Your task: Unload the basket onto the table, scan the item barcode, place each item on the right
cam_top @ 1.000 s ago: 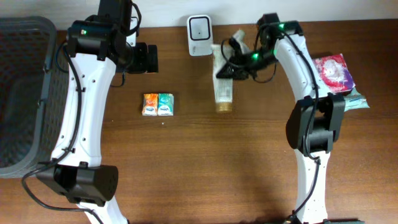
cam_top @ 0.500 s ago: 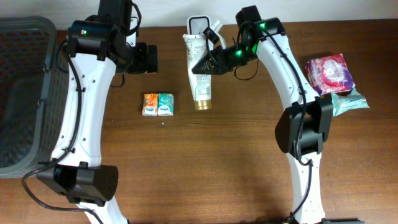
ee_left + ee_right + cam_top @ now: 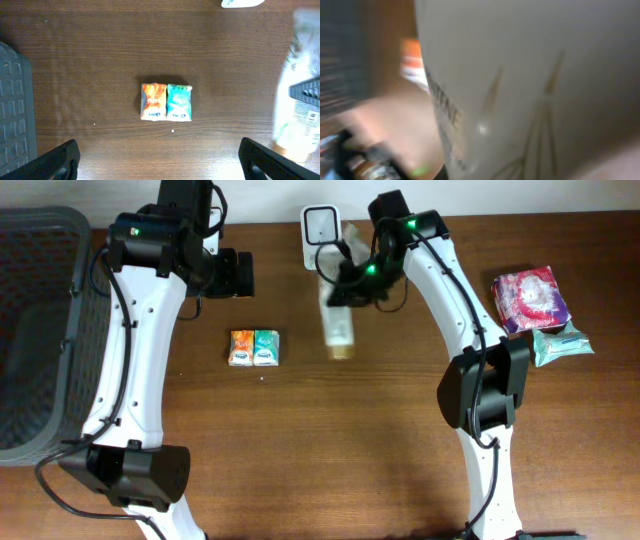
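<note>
The wooden desk [image 3: 380,440] carries a grey mesh basket [image 3: 40,330] at its left edge. The right gripper [image 3: 352,272] is clamped tight on a white tube [image 3: 338,320] with a gold cap. The tube hangs blurred near the middle of the back edge, just in front of the white scanner [image 3: 320,225], with its cap end pointing toward the front edge. In the right wrist view, letters ending "TENE" run along the tube, and the rest of the writing is too blurred to read. Near the right edge, a red patterned packet [image 3: 535,293] lies above a teal one [image 3: 560,345]. Left of the tube, an orange sachet [image 3: 154,101] and a teal sachet [image 3: 179,102] lie touching, their print too small to read. The left gripper [image 3: 159,145] hovers over them, jaws spread wide and holding nothing.
</note>
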